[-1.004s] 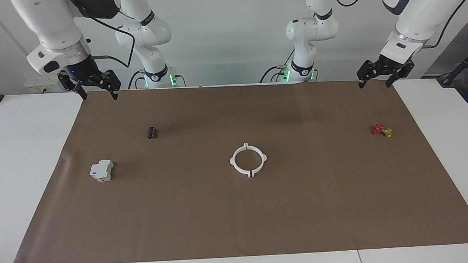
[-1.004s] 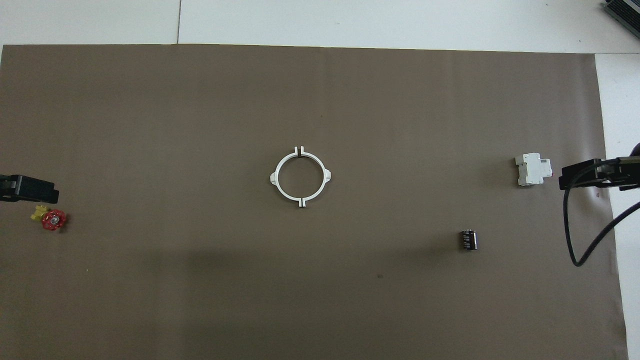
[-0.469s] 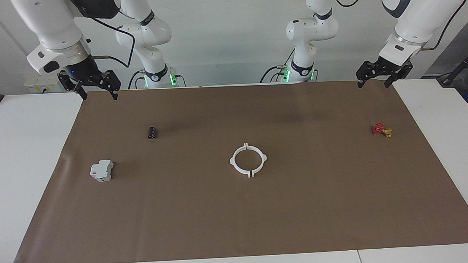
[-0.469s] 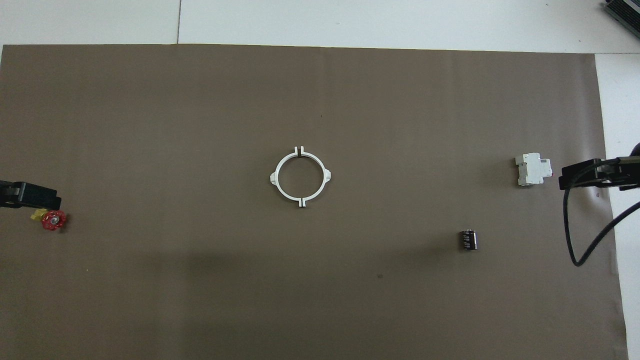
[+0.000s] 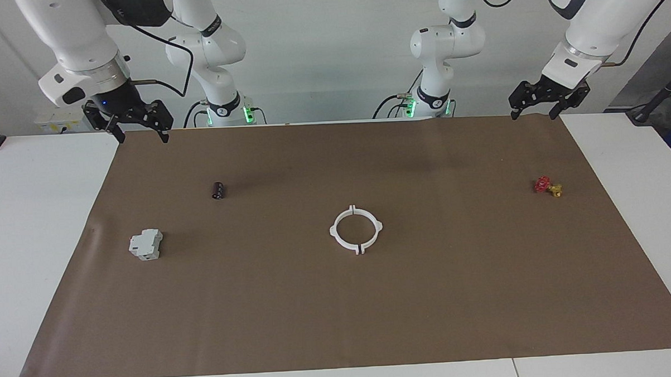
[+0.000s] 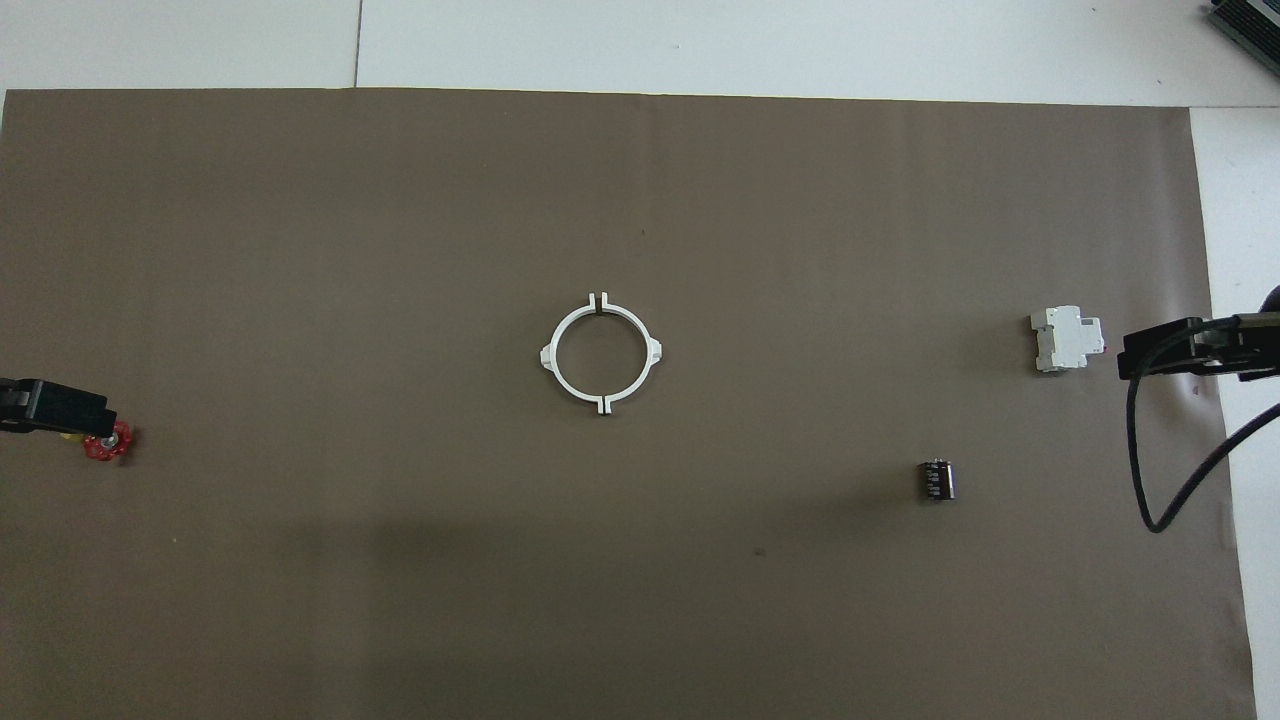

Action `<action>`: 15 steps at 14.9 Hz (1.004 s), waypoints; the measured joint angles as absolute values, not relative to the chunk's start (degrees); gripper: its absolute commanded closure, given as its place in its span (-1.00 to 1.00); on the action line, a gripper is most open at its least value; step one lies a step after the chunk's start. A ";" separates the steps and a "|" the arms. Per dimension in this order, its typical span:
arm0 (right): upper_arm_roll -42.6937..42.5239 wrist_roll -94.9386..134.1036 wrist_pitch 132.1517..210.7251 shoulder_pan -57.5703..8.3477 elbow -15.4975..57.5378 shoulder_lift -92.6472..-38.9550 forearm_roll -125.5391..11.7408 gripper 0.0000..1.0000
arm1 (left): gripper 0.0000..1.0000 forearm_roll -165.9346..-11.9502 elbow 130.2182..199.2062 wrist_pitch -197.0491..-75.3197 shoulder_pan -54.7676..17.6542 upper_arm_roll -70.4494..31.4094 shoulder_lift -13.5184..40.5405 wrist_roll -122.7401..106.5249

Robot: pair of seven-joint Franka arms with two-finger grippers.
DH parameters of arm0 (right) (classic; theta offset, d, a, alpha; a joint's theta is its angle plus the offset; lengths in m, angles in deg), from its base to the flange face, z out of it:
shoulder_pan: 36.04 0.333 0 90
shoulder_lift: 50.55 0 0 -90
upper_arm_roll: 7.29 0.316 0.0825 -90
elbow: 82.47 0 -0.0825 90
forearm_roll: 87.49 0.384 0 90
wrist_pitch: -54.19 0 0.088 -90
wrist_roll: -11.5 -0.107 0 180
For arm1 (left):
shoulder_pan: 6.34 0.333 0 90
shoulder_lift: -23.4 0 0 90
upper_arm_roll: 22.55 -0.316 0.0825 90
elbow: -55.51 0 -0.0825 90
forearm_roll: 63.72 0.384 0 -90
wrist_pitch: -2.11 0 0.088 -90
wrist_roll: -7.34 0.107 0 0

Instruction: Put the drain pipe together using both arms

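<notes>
Drain pipe: two thin white plastic half-rings point(image 5: 356, 230) point(image 6: 601, 353) lie flat near the middle of the brown paper mat point(image 5: 351, 322) point(image 6: 400, 250), set end to end as one ring, a narrow slit showing at each of the two joints where the tabs meet; nothing touches it.
Left gripper: the black two-finger gripper of the left arm point(image 5: 534, 113) hangs in the air over the mat near the valve, at the left arm's end of the table; its jaws are spread and hold nothing. In the overhead view only its tip point(image 6: 60, 408) shows, overlapping the valve.
Right gripper: the black two-finger gripper of the right arm point(image 5: 142, 138) hangs near the grey device at the right arm's end, jaws spread, empty. From above its tip point(image 6: 1165, 355) shows just beside the grey device.
Valve: a small red-and-yellow valve point(image 5: 547, 186) point(image 6: 105, 443) sits on the mat toward the left arm's end, well apart from the ring.
Grey device: a light grey blocky plastic unit point(image 5: 145, 245) point(image 6: 1067, 339) sits toward the right arm's end.
Cylinder: a small dark cylinder point(image 5: 218, 190) point(image 6: 936, 479) lies on its side, nearer to the robots than the grey device.
Table: white top point(image 5: 35, 221) under the mat.
</notes>
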State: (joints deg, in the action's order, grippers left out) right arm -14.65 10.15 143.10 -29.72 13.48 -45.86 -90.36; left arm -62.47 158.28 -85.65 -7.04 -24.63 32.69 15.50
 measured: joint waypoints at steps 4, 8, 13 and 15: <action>-14.65 10.15 143.10 -29.72 13.48 -45.86 -90.36 -1.00 | -1.00 -62.47 158.28 -85.63 -7.04 -24.62 32.69 15.50; -14.65 10.15 143.10 -29.72 13.48 -45.86 -90.36 -1.00 | -1.00 -62.47 158.30 -85.92 -7.04 -24.62 32.69 15.49; -14.65 10.15 143.10 -29.72 13.48 -45.86 -90.36 -1.00 | -1.00 -62.47 159.24 -88.13 -6.98 -24.76 32.69 15.49; -14.65 10.15 143.10 -29.72 13.48 -45.86 -90.36 -1.00 | -1.00 -62.47 159.52 -88.45 -6.97 -24.77 32.69 15.49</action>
State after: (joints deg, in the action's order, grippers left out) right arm -14.65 10.15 143.10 -29.72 13.48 -45.86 -90.36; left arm -62.47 159.52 -88.45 -6.97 -24.77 32.69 15.49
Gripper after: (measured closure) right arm 0.000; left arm 0.000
